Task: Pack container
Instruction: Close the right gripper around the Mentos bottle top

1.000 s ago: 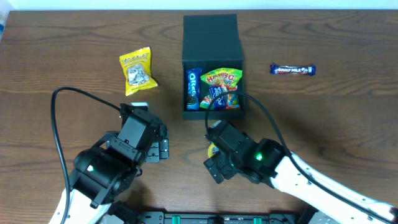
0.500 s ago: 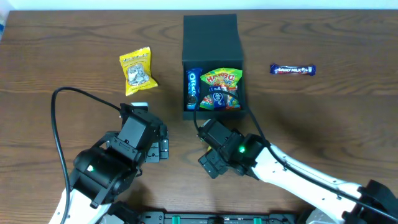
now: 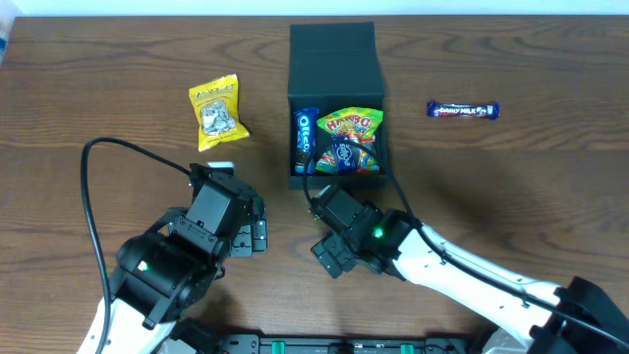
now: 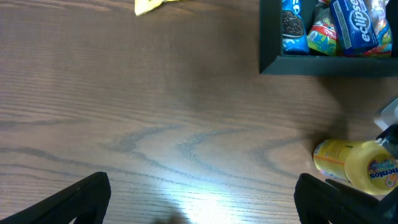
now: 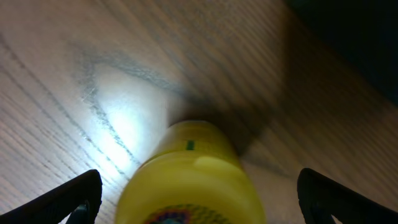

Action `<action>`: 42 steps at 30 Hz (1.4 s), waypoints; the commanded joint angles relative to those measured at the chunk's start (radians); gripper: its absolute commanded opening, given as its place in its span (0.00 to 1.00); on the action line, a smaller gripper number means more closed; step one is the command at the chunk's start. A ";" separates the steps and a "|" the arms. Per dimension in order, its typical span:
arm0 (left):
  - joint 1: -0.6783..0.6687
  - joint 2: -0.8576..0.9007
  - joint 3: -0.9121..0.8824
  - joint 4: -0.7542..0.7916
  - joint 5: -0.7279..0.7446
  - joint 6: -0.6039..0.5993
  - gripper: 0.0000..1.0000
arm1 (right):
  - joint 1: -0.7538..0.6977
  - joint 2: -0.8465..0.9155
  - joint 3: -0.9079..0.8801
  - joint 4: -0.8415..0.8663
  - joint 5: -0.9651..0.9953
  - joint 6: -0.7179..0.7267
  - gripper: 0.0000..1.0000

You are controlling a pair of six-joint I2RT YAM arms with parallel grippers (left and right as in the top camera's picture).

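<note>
One container (image 3: 334, 59), a dark square box, sits at the far middle of the table (image 3: 108, 49), its flap lid folded back toward the far edge and its mouth facing up. Three packets show inside it: a blue Oreo packet (image 3: 305, 138) along the left wall, a green-and-yellow sweet bag (image 3: 354, 124) to the right, and a blue Eclipse packet (image 3: 344, 155) toward the near wall.

Three more items lie outside. One yellow snack bag (image 3: 216, 114) is left of the box, one chocolate bar (image 3: 463, 110) is well off to its right, and one yellow tube (image 4: 356, 164) lies just near of its front wall.

There are two grippers. The right gripper (image 5: 199, 196) hangs just near of the container with its fingers spread fully wide – the yellow tube lies between them, untouched. The left gripper (image 4: 202, 199) is near and left of the container, equally wide apart, over bare wood with nothing in its grasp.
</note>
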 commanded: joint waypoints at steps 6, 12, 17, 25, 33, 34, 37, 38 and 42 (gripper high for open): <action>0.003 -0.002 -0.002 -0.003 -0.018 -0.008 0.95 | -0.017 0.005 -0.045 0.048 0.013 -0.014 0.99; 0.003 -0.002 -0.002 -0.003 -0.018 -0.008 0.95 | -0.017 0.005 -0.045 0.065 0.013 -0.014 0.89; 0.003 -0.002 -0.002 -0.003 -0.018 -0.008 0.95 | -0.017 0.005 -0.045 0.079 0.013 -0.014 0.79; 0.003 -0.002 -0.002 -0.003 -0.018 -0.008 0.96 | -0.017 0.005 -0.045 0.080 0.013 -0.014 0.72; 0.003 -0.002 -0.002 -0.003 -0.018 -0.008 0.95 | -0.017 0.005 -0.045 0.069 0.013 -0.014 0.62; 0.003 -0.002 -0.002 -0.003 -0.018 -0.008 0.95 | -0.017 0.005 -0.045 0.068 0.013 -0.014 0.61; 0.003 -0.002 -0.002 -0.003 -0.018 -0.008 0.95 | -0.017 0.005 -0.045 0.066 0.013 -0.014 0.53; 0.003 -0.002 -0.002 -0.003 -0.018 -0.008 0.95 | -0.017 0.005 -0.045 0.065 0.013 -0.014 0.52; 0.003 -0.002 -0.002 -0.003 -0.018 -0.008 0.95 | -0.017 0.005 -0.045 0.065 0.013 -0.014 0.47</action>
